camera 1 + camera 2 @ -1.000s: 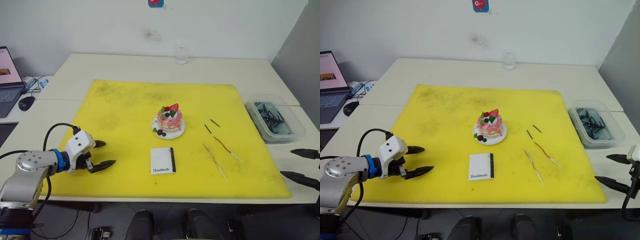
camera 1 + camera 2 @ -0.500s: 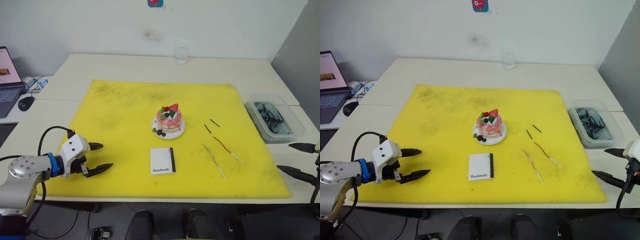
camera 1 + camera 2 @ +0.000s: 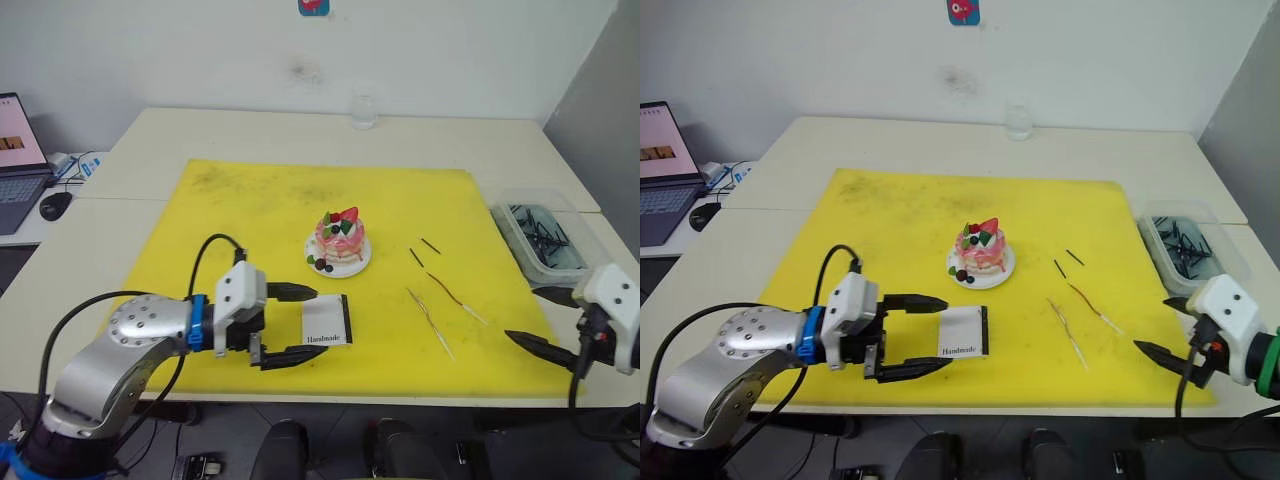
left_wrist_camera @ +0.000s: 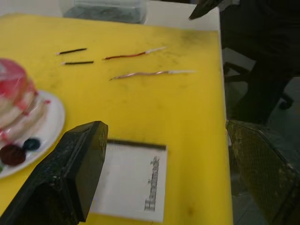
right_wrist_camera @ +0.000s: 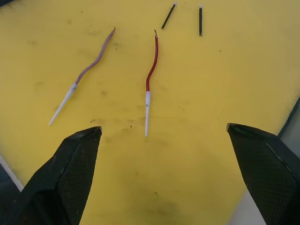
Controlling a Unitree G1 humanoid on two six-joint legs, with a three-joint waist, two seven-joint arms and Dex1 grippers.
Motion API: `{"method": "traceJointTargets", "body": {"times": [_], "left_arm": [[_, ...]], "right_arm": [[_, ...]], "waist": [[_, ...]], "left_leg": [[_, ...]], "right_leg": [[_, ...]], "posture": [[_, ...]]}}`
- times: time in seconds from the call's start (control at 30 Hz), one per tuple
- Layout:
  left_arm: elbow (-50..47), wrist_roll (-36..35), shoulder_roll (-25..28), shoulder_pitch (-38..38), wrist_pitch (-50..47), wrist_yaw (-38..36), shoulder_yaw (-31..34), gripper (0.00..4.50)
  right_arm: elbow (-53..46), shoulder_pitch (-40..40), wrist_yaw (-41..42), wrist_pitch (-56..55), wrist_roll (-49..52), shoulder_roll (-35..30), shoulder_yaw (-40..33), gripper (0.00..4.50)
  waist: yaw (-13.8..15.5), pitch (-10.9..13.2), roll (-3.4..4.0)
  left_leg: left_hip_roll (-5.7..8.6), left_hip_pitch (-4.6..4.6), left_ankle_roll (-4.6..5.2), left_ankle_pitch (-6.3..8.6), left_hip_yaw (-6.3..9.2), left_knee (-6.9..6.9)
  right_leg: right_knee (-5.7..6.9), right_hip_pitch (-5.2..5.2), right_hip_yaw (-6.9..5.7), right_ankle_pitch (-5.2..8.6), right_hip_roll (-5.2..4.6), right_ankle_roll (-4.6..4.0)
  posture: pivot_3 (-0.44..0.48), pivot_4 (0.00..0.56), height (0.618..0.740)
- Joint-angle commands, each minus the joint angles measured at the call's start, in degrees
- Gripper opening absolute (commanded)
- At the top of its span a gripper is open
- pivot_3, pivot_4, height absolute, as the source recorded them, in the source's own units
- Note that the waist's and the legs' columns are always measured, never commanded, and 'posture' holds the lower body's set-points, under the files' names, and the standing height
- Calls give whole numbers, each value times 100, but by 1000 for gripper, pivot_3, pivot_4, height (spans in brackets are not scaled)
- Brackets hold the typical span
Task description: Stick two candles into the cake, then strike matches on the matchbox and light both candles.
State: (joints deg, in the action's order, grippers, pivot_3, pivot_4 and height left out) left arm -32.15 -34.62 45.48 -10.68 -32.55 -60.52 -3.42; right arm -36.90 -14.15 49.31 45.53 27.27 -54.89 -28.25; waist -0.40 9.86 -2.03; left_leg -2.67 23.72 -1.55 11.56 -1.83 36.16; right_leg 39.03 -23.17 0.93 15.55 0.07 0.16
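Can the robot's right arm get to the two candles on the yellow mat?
Probably yes. The right gripper is open and faces the candles, which lie loose on the yellow mat, with only bare mat between them.

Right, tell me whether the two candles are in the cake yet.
Not yet. Both thin reddish candles lie flat on the yellow mat, apart from the pink cake.

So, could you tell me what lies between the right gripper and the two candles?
Only bare yellow mat: in the right wrist view, the open right gripper faces the candles with nothing between.
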Motion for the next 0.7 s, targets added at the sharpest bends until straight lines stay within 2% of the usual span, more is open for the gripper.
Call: {"method": "traceJointTargets", "body": {"times": [0.03,0.23,0.7], "left_arm": [[-256,-209,-179,-248,-210,96,-239,4493],[-387,-217,-440,-499,-384,297,-523,4493],[-338,-17,-515,-399,-229,369,-650,4493]], "right_arm": [[-281,251,-352,293,35,-2,316,4500],[115,631,-870,215,-379,138,1081,4500],[758,820,-1139,-54,-788,420,1623,4500]], "waist": [[-4,0,-1],[12,2,-3],[10,2,-3]], "left_leg": [[1,1,0,0,0,0],[5,7,0,0,3,3],[3,6,1,0,5,3]], "right_leg": [[0,0,0,0,2,0],[-5,0,-2,0,9,0],[-4,-1,-2,0,17,0]], "posture": [[0,150,740],[0,150,740],[0,150,740]]}}
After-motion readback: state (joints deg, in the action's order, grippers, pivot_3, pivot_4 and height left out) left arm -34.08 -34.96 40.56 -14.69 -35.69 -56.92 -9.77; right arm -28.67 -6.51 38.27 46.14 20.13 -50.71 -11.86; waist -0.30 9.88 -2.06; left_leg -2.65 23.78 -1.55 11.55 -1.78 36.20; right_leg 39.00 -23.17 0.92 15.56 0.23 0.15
